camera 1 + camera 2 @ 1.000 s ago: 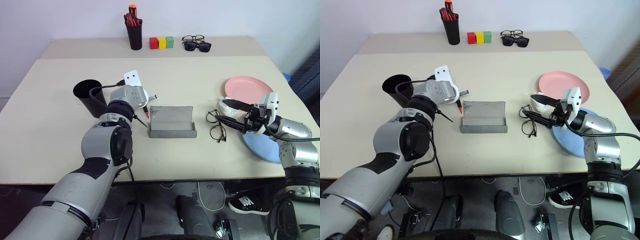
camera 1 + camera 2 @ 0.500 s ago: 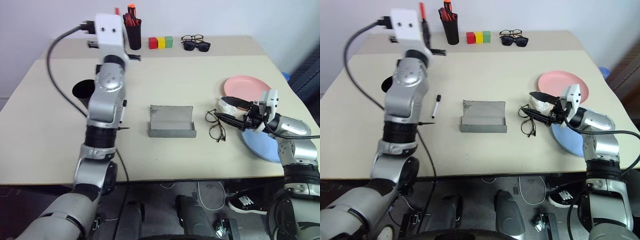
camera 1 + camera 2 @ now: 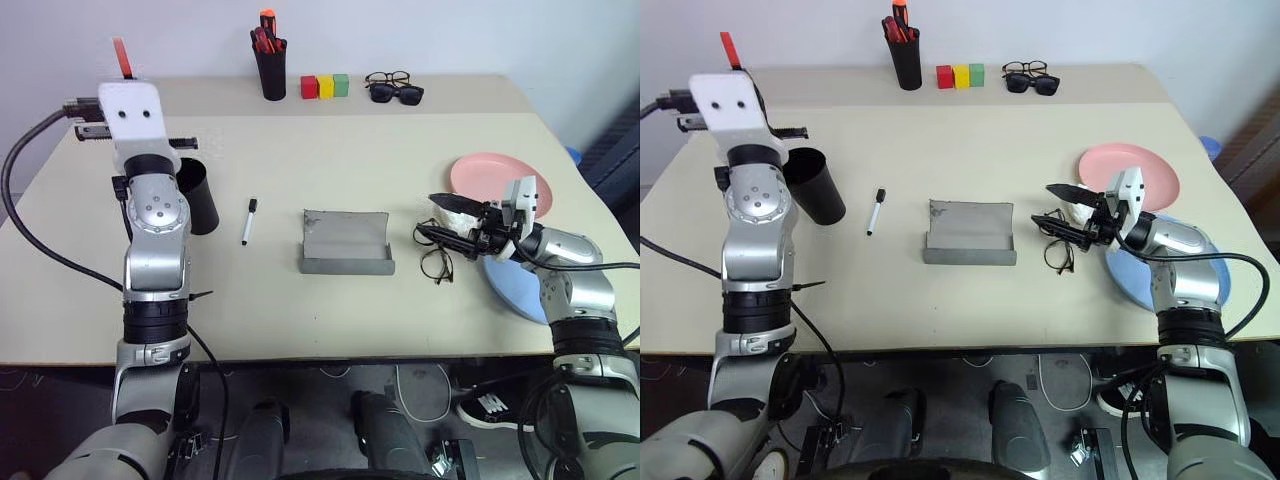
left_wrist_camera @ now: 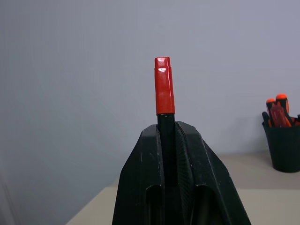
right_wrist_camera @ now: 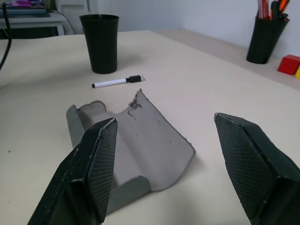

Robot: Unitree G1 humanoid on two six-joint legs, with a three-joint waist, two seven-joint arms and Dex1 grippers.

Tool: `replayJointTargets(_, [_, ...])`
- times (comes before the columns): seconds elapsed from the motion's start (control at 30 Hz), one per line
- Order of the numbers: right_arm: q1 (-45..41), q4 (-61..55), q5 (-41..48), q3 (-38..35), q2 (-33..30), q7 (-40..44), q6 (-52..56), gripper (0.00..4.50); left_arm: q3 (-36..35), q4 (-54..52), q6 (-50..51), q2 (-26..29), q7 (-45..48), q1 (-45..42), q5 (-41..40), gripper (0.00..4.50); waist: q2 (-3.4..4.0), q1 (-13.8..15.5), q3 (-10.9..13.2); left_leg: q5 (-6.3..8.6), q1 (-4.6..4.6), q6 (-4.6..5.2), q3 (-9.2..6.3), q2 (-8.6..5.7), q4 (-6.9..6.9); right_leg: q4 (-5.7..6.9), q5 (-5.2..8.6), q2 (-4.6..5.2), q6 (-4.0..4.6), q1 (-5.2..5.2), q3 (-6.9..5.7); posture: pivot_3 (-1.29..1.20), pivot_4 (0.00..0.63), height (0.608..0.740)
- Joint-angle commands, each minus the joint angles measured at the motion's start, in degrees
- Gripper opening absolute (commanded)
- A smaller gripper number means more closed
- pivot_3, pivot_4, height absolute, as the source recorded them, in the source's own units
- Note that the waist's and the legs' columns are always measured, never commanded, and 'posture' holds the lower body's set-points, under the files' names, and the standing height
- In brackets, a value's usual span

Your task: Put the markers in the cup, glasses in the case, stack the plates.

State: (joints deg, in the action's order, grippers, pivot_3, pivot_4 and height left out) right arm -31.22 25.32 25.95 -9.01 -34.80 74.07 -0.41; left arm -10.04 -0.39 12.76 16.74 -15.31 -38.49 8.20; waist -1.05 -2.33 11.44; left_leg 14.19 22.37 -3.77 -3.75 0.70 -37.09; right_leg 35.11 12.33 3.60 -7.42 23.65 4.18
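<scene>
left claw [image 4: 169, 140] pinches the red-capped marker [image 4: 164, 86], raised above the cup [image 3: 192, 196]. right claw [image 3: 446, 219] spread, just beside the glasses [image 3: 434, 250], right of the cup. thin wire frames look light and fragile; best taken at the bridge.

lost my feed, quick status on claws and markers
Left claw shut on red-capped marker, raised above cup. Right claw open by glasses. White marker on table.
</scene>
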Motion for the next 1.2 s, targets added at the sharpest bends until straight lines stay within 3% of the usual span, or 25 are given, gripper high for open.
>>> replayJointTargets(0.03, [-1.4, -0.3, 0.2, -0.6, -0.2, 0.4, -0.9, 3.36, -0.4, 1.6, -4.0, 0.0, -0.9, -0.5, 0.7, 0.07, 0.0, 0.0, 0.0, 0.0, 0.0, 0.0, 0.0, 0.0, -0.01, 0.0, 0.0, 0.0, 0.0, 0.0, 0.0, 0.0, 0.15, 0.74])
replayJointTargets(0.37, [0.4, -2.5, 0.7, -1.6, -1.3, -0.3, 0.0, 3.36, 2.5, 7.6, -11.4, -2.5, -1.0, 2.4, 2.2, 0.07, 0.01, 0.0, 0.0, 0.0, -0.01, 0.0, 0.0, 0.0, 0.01, 0.0, 0.0, 0.0, 0.0, 0.0, 0.0, 0.0, 0.15, 0.74])
replayJointTargets(0.7, [0.9, -3.0, 0.8, -2.2, -1.9, -0.7, 0.3, 3.36, 3.0, 5.7, -12.4, -3.4, 0.1, 7.9, 2.9, 0.07, 0.01, -0.1, 0.0, 0.0, -0.01, 0.0, 0.01, 0.0, 0.0, 0.01, 0.0, 0.0, 0.0, 0.0, 0.0, 0.0, 0.15, 0.74])
replayJointTargets(0.73, [0.8, -2.8, 0.7, -2.2, -1.8, -0.7, 0.2, 3.36, 3.0, 5.2, -12.5, -3.5, 0.2, 8.5, 2.8, 0.88, 0.01, -0.1, 0.0, 0.0, -0.01, 0.0, 0.01, 0.0, 0.0, 0.01, 0.0, 0.0, 0.0, 0.0, 0.0, 0.0, 0.15, 0.74])
replayJointTargets(0.8, [0.7, -2.6, 0.7, -2.1, -1.7, -0.8, 0.1, 3.36, 2.9, 4.3, -12.5, -3.9, 0.6, 9.1, 2.4, 1.66, 0.01, -0.1, 0.0, 0.0, -0.01, 0.0, 0.01, 0.0, 0.01, 0.01, 0.0, 0.0, 0.0, 0.0, 0.0, 0.0, 0.15, 0.74])
replayJointTargets(0.87, [0.5, -2.5, 0.6, -2.0, -1.6, -0.9, 0.1, 3.36, 2.8, 2.9, -12.4, -4.0, 1.2, 9.4, 2.0, 2.72, 0.01, -0.1, 0.0, 0.0, -0.01, 0.01, 0.0, 0.0, 0.02, 0.01, 0.0, 0.0, 0.0, 0.01, 0.0, 0.0, 0.15, 0.74])
replayJointTargets(1.07, [0.4, -2.2, 0.6, -2.1, -1.6, -1.1, 0.0, 3.36, 2.8, -4.3, -8.6, -5.4, 7.4, 7.9, -3.9, 2.72, 0.01, 0.0, 0.0, 0.0, 0.0, 0.0, 0.01, 0.0, 0.0, 0.01, 0.0, 0.0, 0.0, 0.0, 0.0, 0.0, 0.15, 0.74])
replayJointTargets(1.2, [0.3, -1.7, 0.4, -2.2, -1.7, -1.2, -0.2, 3.36, 5.5, -10.7, 6.9, -6.2, 13.5, 4.4, -7.7, 2.72, 0.01, 0.0, 0.0, 0.0, 0.0, 0.0, 0.01, 0.0, -0.01, 0.01, 0.0, 0.0, 0.0, -0.01, 0.0, 0.0, 0.15, 0.74])
